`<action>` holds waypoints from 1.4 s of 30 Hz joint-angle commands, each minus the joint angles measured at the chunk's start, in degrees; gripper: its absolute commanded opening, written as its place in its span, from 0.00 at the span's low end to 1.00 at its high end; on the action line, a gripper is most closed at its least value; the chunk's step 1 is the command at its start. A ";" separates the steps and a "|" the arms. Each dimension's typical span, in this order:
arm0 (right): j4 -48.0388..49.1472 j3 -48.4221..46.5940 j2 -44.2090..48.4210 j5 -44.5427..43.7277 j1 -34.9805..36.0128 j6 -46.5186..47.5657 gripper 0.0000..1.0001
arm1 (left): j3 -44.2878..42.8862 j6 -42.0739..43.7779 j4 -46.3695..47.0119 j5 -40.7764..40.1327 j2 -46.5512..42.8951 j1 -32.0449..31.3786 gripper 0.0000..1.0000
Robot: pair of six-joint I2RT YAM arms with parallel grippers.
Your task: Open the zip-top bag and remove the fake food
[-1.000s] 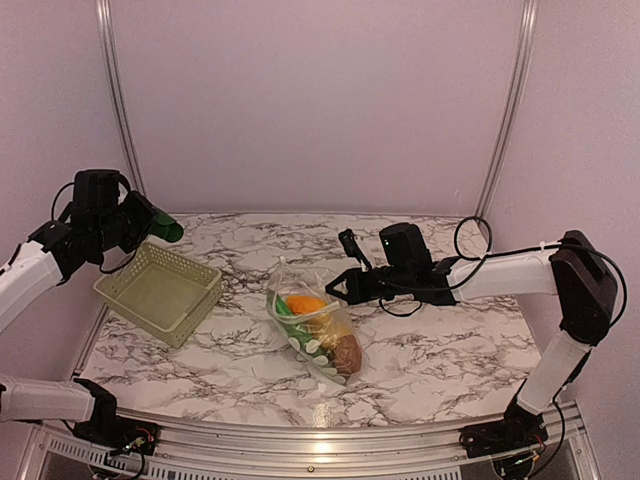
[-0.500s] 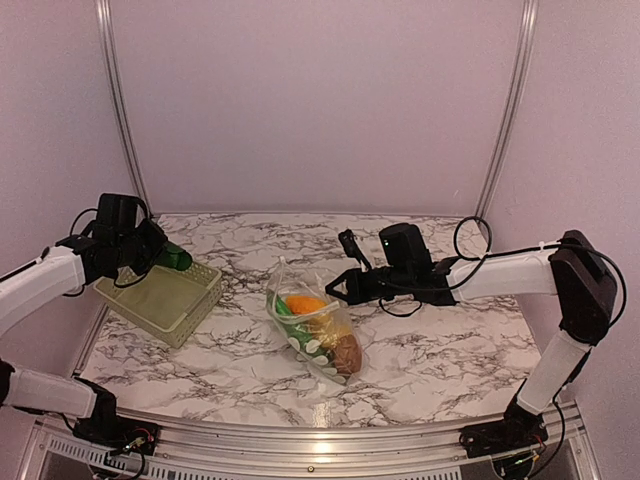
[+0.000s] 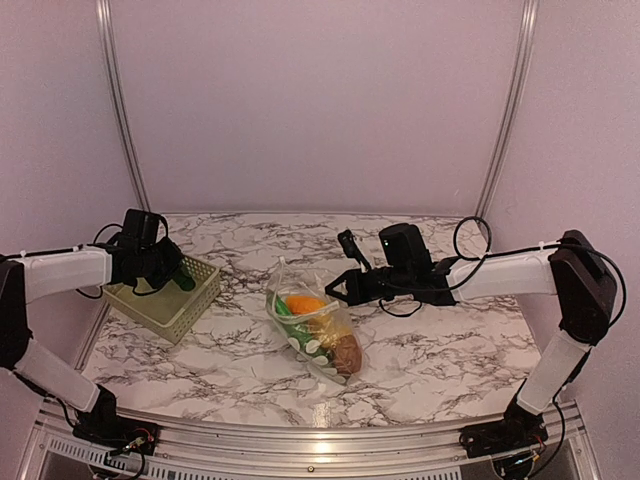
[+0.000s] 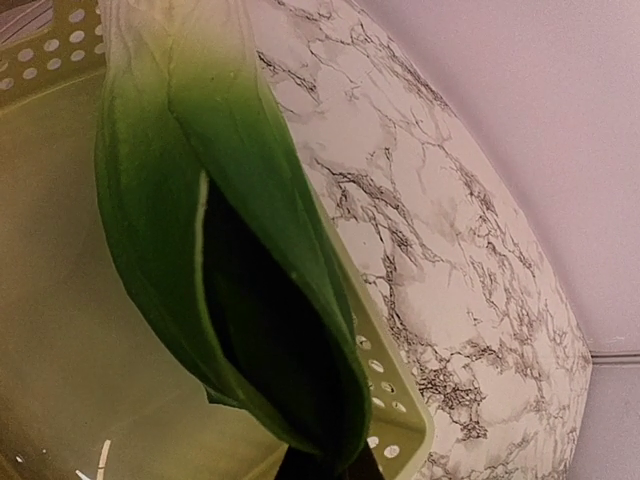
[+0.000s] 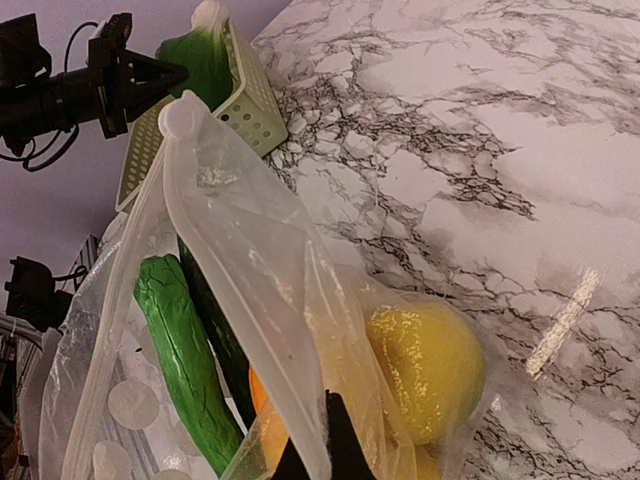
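The clear dotted zip-top bag (image 3: 312, 328) lies mid-table, its mouth open toward the right arm. Inside show a green vegetable (image 5: 185, 360), an orange piece (image 3: 303, 303), a yellow lemon (image 5: 425, 368) and a brown lump (image 3: 346, 352). My right gripper (image 3: 333, 289) is shut on the bag's upper edge (image 5: 250, 270) and holds it up. My left gripper (image 3: 176, 277) is shut on a green leafy vegetable (image 4: 235, 270), holding it over the pale green basket (image 3: 165, 300). In the left wrist view the vegetable hides the fingertips.
The basket (image 4: 70, 350) stands at the left of the marble table (image 3: 440, 350). Pale walls with metal rails close in the back and sides. A black cable (image 3: 470, 240) loops by the right arm.
My left arm has swung down and to the right, carrying the green vegetable from above the basket's far corner to low over the basket. The right gripper and the bag have not moved.
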State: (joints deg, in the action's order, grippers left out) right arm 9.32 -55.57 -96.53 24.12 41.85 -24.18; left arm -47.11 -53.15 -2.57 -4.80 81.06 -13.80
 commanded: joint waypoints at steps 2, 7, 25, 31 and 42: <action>-1.01 -2.04 1.24 1.11 -0.53 1.25 0.00 | 1.96 1.60 2.04 0.65 1.85 0.91 0.19; 0.71 -1.41 1.46 4.14 -0.53 2.17 0.00 | 2.49 4.49 1.68 1.41 -1.77 1.06 0.46; 3.77 -9.22 -7.70 8.46 4.51 -0.07 0.00 | -0.79 18.73 -10.06 8.65 -22.06 -13.33 0.60; 5.77 -10.61 -12.01 7.37 6.28 -2.19 0.00 | 1.90 13.71 -8.71 7.48 -20.25 -24.38 0.43; 10.47 -8.46 -15.45 6.13 7.28 -5.56 0.00 | 3.82 2.97 -2.90 1.97 -10.99 -37.35 0.34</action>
State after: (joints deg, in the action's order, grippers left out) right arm 16.60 -64.23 -110.80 31.51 48.47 -27.92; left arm -43.22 -45.84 -7.84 0.73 66.94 -48.03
